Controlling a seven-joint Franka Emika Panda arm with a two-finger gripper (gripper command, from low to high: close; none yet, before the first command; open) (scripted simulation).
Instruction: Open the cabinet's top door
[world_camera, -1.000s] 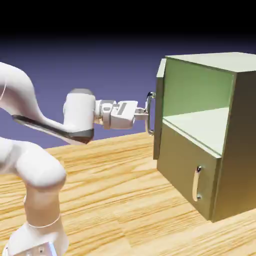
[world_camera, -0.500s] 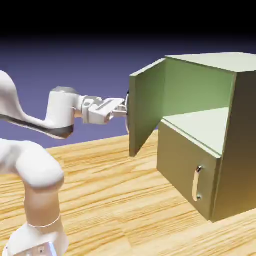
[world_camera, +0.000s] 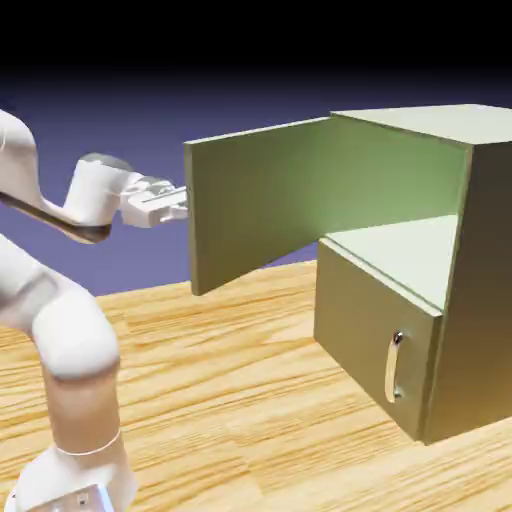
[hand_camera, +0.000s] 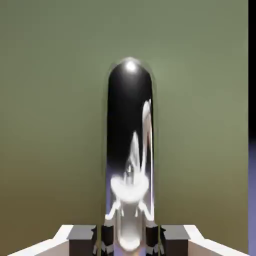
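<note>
The cabinet (world_camera: 420, 270) stands on the wooden counter (world_camera: 240, 400) at the right; its top door (world_camera: 260, 205) is swung wide open toward the left, baring the upper shelf; the tool (hand_camera: 129, 235) is pinching the door's silver handle (hand_camera: 129, 150), fingers (hand_camera: 107, 237) pressed against either side; the lower door (world_camera: 375, 340) is closed.

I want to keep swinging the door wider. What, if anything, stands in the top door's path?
Nothing visible does. The top door stands wide open over bare table, with the tool shut on its handle.
</note>
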